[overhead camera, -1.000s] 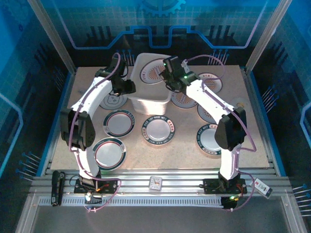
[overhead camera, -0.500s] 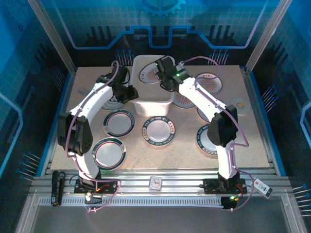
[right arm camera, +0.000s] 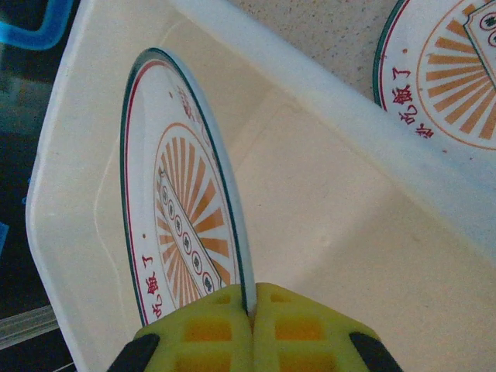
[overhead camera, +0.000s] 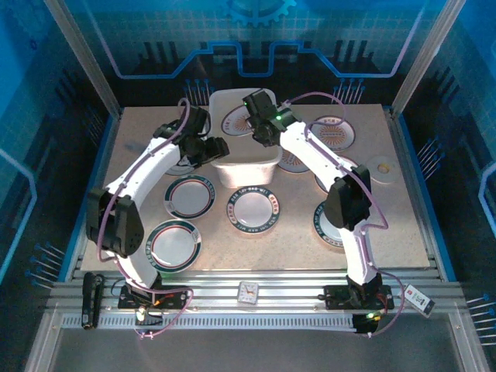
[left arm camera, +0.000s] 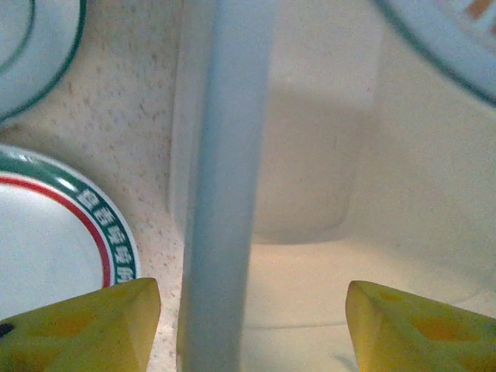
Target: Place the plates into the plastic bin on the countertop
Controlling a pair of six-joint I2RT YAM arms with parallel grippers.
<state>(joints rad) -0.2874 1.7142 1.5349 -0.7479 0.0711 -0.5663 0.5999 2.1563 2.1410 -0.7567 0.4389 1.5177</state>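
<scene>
My right tool (right arm camera: 252,311) was pressed together on the edge of a sunburst plate (right arm camera: 182,201), pinching its rim between the yellow fingers. The plate stood tilted on edge inside the plastic bin (right arm camera: 403,147), its orange rays and lettering visible from above. From above, I saw the right tool (overhead camera: 258,112) over the back half of the bin (overhead camera: 246,164), with that plate (overhead camera: 239,120) leaning inside it.

My left tool (left arm camera: 256,310) was spread, with the bin's rim (left arm camera: 225,194) running up between its two fingers: one finger over the table (left arm camera: 139,101), the other over the bin's interior. I could not tell whether either finger touched the rim. From above, it (overhead camera: 215,147) sat at the bin's left front corner.

A green-rimmed lettered plate (left arm camera: 46,240) lay flat on the table just beside the bin. Overhead, three more dark-rimmed plates (overhead camera: 189,197) (overhead camera: 175,244) (overhead camera: 332,221) lay flat nearer the arm bases, and another sunburst plate (overhead camera: 333,130) lay right of the bin.
</scene>
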